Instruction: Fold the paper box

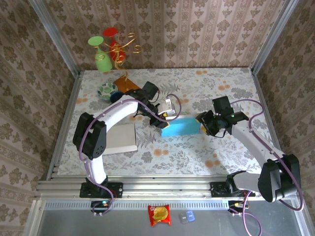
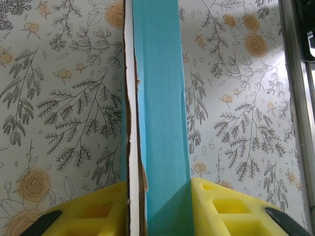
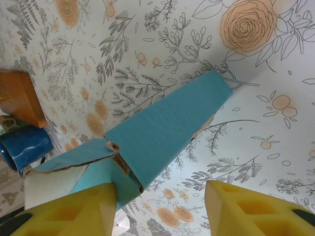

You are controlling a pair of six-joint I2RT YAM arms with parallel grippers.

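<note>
The blue paper box (image 1: pixel 180 127) lies partly folded at the middle of the floral table, with a white inner flap raised at its left end. My left gripper (image 1: pixel 164 118) is shut on that left end. In the left wrist view the yellow pads (image 2: pixel 226 206) squeeze a blue panel (image 2: pixel 160 98) and its torn white edge. My right gripper (image 1: pixel 202 123) is open at the box's right end. In the right wrist view the box (image 3: pixel 162 128) rests against the left yellow finger (image 3: pixel 74 211). The other finger (image 3: pixel 251 211) stands well apart from it.
A white flat sheet (image 1: pixel 122 137) lies left of the box. At the back left are a patterned bowl (image 1: pixel 107 90), a blue cup (image 3: pixel 24 147), an orange wooden block (image 1: pixel 126 84) and green and red glasses (image 1: pixel 102 54). A snack packet (image 1: pixel 159 215) lies beyond the front rail.
</note>
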